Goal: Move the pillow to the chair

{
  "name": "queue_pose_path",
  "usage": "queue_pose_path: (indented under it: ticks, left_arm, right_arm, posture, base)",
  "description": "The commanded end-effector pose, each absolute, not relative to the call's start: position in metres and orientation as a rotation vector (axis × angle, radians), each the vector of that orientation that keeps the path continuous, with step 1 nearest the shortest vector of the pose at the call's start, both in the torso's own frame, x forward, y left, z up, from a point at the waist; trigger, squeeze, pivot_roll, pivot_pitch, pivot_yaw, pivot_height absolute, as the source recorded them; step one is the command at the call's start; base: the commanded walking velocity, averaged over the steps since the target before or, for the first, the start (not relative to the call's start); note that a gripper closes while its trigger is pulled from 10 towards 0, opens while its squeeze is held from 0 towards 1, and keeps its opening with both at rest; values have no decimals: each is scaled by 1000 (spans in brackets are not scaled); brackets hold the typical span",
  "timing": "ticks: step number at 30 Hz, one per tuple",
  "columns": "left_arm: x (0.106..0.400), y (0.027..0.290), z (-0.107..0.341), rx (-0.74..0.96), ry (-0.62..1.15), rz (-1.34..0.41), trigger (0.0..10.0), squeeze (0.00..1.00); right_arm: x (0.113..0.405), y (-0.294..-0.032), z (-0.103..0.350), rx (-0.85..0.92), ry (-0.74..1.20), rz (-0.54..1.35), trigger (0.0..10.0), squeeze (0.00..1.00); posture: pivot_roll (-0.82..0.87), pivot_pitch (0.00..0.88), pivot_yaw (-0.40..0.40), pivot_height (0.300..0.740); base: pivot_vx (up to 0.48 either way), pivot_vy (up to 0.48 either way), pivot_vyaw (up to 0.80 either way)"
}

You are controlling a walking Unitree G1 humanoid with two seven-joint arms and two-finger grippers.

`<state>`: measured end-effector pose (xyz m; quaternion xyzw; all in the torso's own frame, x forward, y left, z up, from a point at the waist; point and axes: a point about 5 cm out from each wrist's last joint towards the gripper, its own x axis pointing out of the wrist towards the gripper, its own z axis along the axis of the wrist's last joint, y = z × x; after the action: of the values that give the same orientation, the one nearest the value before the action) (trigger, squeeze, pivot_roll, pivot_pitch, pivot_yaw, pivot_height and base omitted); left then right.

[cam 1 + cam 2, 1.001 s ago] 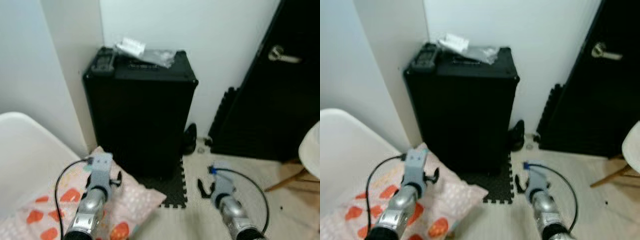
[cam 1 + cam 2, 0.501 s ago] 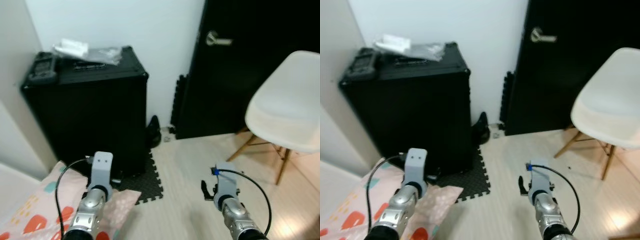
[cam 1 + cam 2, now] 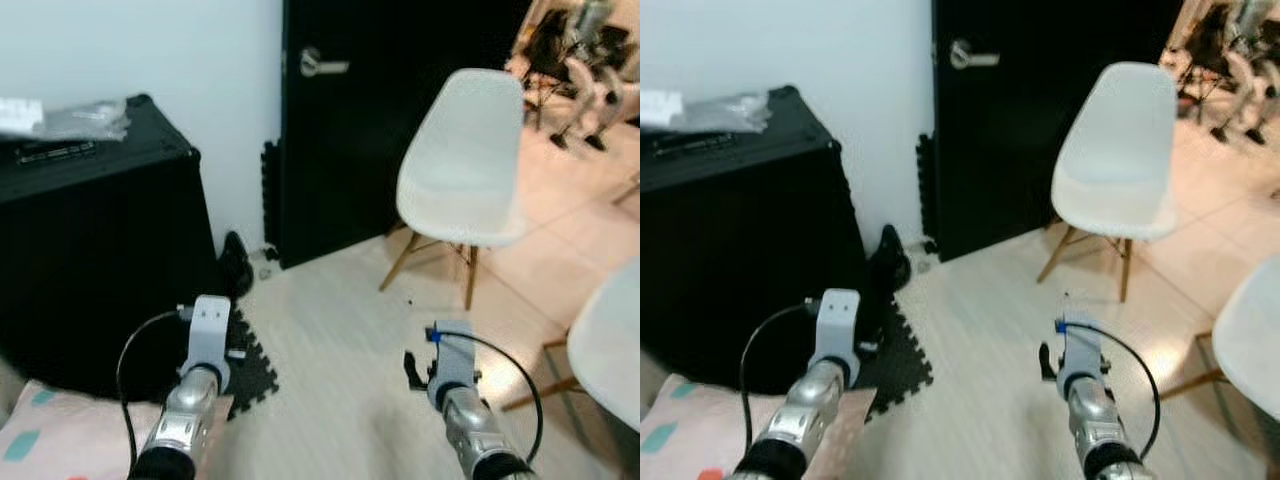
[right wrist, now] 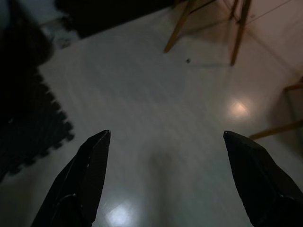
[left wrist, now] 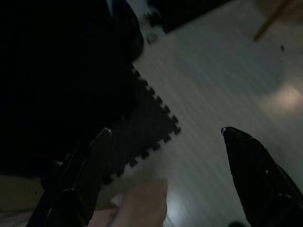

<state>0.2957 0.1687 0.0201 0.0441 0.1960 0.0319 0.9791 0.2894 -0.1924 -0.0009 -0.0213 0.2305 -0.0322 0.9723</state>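
Left end effector (image 5: pixel 163 156) has its two black fingers (image 5: pixel 80 175) spread wide with nothing between them, hanging over pale wood floor (image 3: pixel 330 380) and the toothed edge of a black foam puzzle mat (image 5: pixel 142 132). A corner of the pillow (image 5: pixel 139 205) pokes in just below that gap, not touching either finger as far as I can see. Right end effector (image 4: pixel 165 175) is spread too and holding nothing, with bare floor under it and the chair's wooden legs (image 4: pixel 180 26) further out.

From the head camera, both silver arms reach forward low in the shot. The pillow (image 3: pixel 690 435), light pink with a teal and a red mark, sits at the robot's lower left, right beside the left arm. Behind it is a big black case (image 3: pixel 90 260) against the white wall, with some packets on top. A black door (image 3: pixel 380 120) with a silver lever handle is next to that, and something dark sits on the floor by the wall, too blurry to make out. The white shell chair (image 3: pixel 462 160) stands ahead and to the right, well apart from the pillow. Another white seat edge (image 3: pixel 610 350) shows at far right.
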Motion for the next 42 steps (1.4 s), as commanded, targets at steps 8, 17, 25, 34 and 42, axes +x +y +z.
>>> queue_pose_path:
  ticks: [8, 17, 25, 34, 42]
  left_arm:
    - [292, 180, 14, 142, 438, 63, 10000, 0]
    - [297, 178, 19, 146, 436, 36, 10000, 0]
    - [298, 185, 22, 142, 433, 64, 10000, 0]
    - [298, 189, 21, 146, 450, 83, 10000, 0]
    - [297, 181, 17, 116, 467, 99, 10000, 0]
  right_arm:
    - [279, -197, -12, -13, 519, -131, 10000, 0]
    - [278, -178, -15, -45, 519, -52, 10000, 0]
    - [280, -165, -15, -25, 524, -43, 10000, 0]
    - [283, -162, -12, -57, 511, -10, 10000, 0]
    - [289, -170, -7, -101, 496, 3, 10000, 0]
  posture:
    - [88, 80, -17, 740]
    - [117, 80, 24, 740]
    - [139, 89, 37, 740]
    - [128, 82, 27, 740]
    - [105, 62, 2, 740]
  base:
    - [0, 0, -800]
    - [0, 0, -800]
    - [0, 0, -800]
    - [0, 0, -800]
    - [0, 0, -800]
